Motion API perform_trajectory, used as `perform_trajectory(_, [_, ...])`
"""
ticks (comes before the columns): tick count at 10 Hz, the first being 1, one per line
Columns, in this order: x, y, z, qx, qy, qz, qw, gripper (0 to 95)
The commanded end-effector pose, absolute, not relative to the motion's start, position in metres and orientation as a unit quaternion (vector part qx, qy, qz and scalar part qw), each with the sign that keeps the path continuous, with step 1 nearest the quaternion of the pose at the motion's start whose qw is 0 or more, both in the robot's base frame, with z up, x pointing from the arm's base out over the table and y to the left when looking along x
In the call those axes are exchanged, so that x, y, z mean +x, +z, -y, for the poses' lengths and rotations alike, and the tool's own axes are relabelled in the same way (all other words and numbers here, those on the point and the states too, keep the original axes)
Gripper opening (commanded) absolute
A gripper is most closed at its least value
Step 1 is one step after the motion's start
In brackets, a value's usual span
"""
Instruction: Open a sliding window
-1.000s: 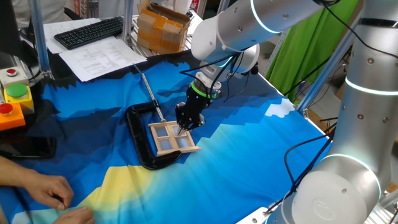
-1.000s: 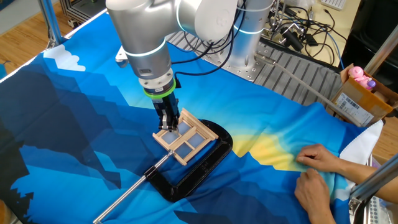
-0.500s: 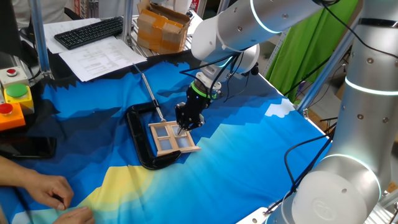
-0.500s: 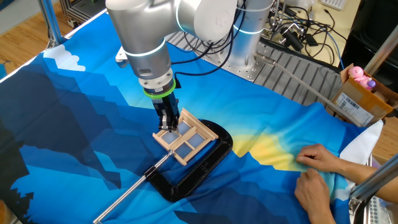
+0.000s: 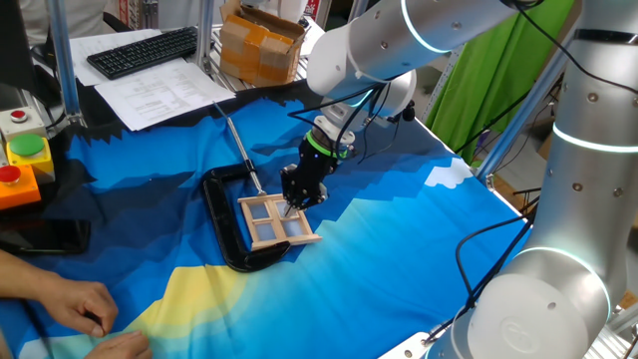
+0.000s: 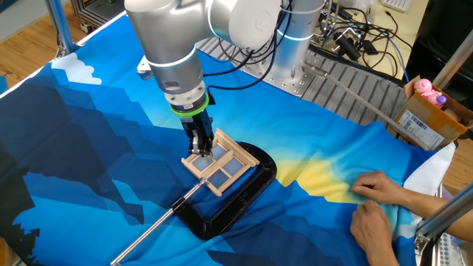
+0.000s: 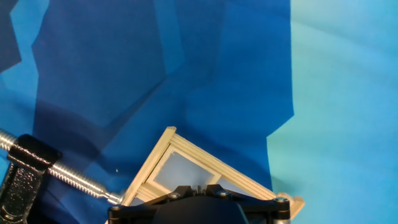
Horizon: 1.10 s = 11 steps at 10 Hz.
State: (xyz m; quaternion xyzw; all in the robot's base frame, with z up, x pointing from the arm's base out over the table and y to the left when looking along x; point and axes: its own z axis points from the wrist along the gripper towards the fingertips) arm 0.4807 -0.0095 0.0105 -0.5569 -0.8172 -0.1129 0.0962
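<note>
Sliding window (image 5: 273, 220): lies flat on the blue cloth (image 5: 399, 259), inside the black C-clamp (image 5: 224, 224), near the middle of the table.
Window's long axis, one fixed view: runs from about 9 o'clock to 3 o'clock, the upper edge beside the clamp's screw rod (image 5: 237, 145).
Window's long axis, the other fixed view: the window (image 6: 219, 167) runs from about 10 o'clock to 4 o'clock, with the clamp (image 6: 233, 203) curving round its 4 o'clock side.
Gripper (image 5: 296, 206): points nearly straight down onto the window's upper right pane in one fixed view; fingers look drawn close together, touching the wood, but whether they grasp a bar I cannot tell.
Only in the other fixed view: the gripper (image 6: 199, 150) meets the window at its 10 o'clock pane, and the rod (image 6: 151, 227) reaches out toward 7 o'clock; a person's hands (image 6: 380, 203) rest on the cloth at 3 o'clock.
Only in the hand view: a corner of the window (image 7: 186, 165) pointing to 12 o'clock, pale panes inside, the threaded rod (image 7: 74, 180) touching the frame at 9 o'clock; the gripper's dark body hides its fingertips.
Only in one fixed view: keyboard (image 5: 145, 50), papers (image 5: 169, 92) and a button box (image 5: 20, 165) toward 10 o'clock.
</note>
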Motion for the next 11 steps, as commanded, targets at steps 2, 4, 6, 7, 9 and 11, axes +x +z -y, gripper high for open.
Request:
perform_trajectory(2, [0.4803,0.0105,0.0092,-0.560,-0.113,0.815,0.097,0.0])
perform_trajectory(4, [0.4799,0.0105,0.0088,-0.563,-0.111,0.813,0.098,0.0])
perform_trajectory(6, [0.4790,0.0104,0.0082,-0.562,-0.107,0.814,0.101,0.0])
perform_trajectory(7, [0.4785,0.0102,0.0078,-0.562,-0.107,0.814,0.101,0.0])
perform_trajectory(9, [0.4768,0.0097,0.0070,-0.562,-0.106,0.814,0.101,0.0])
perform_trajectory(11, [0.4761,0.0111,0.0077,-0.561,-0.106,0.814,0.103,0.0])
